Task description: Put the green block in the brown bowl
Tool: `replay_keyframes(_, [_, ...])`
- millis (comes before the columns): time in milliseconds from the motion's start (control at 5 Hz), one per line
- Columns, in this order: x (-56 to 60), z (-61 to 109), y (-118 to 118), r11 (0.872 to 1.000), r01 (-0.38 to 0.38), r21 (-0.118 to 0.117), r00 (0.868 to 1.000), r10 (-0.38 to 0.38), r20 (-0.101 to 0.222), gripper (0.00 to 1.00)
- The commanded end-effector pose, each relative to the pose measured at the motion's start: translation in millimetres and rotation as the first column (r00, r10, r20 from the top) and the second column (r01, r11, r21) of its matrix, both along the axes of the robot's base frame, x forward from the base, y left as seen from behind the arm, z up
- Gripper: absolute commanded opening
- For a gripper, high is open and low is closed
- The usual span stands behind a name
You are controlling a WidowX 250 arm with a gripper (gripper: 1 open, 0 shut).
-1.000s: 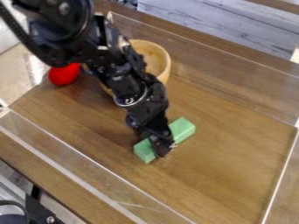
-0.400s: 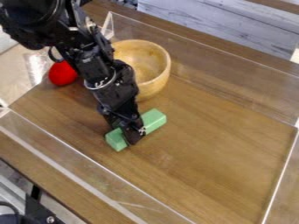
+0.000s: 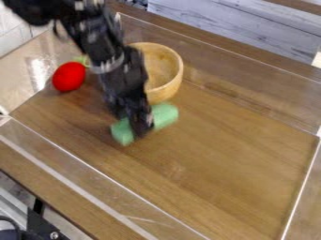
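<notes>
Step in hand, as I read it: grasp done, transfer to the bowl under way. The claw is clamped on the green block, across its middle, with an end of the slab poking out on either side. Arm and block are both smeared, so I'd judge they're moving together. Can't make out the fingertip contact itself.

Block is outside the brown wooden bowl, near its wall on the side toward the camera. Can't tell how much air, if any, is under it; from here it looks low over the wooden desk. Red round toy sits off to the image left of the bowl, not part of this job.

Next move: lift first, then across. The block needs to get higher than the rim before going over, otherwise it shoves the bowl or gets knocked crooked in the grip. Then centre over the opening, lower a bit, release.

Watch the length: slab is nearly as long as the opening is wide, so lying crosswise it could hang up on the rim. I'd tip one end down or let go well inside. Placement not done yet.
</notes>
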State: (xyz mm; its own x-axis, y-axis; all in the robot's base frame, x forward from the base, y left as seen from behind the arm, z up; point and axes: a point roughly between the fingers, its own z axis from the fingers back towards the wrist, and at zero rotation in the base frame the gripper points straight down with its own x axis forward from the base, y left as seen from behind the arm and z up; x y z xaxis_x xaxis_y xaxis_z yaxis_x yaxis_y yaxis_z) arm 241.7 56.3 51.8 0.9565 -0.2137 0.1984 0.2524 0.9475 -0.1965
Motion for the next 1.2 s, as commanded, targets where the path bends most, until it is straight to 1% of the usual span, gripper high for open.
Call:
replay_keyframes(0, [32.9, 43.2, 12.7, 0.999, -0.025, 0.022, 0.997, 0.023, 0.068, 0.0])
replay_keyframes(200, [57.6, 50.3, 30.1, 1.0, -0.021, 0.013, 0.996, 0.02, 0.082, 0.0])
replay_keyframes(400, [66.2, 38.8, 26.4, 0.998, -0.054, -0.019, 0.995, 0.055, 0.088, 0.0])
replay_keyframes(600, [68.3, 28.4, 23.1, 0.995, -0.083, -0.056, 0.992, 0.088, 0.091, 0.0])
replay_keyframes(800, [61.4, 33.6, 28.0, 0.996, -0.03, -0.083, 0.995, 0.038, 0.092, 1.0])
replay_keyframes(1000, [51.7, 41.5, 31.7, 0.993, 0.019, -0.112, 0.996, -0.009, 0.091, 1.0])
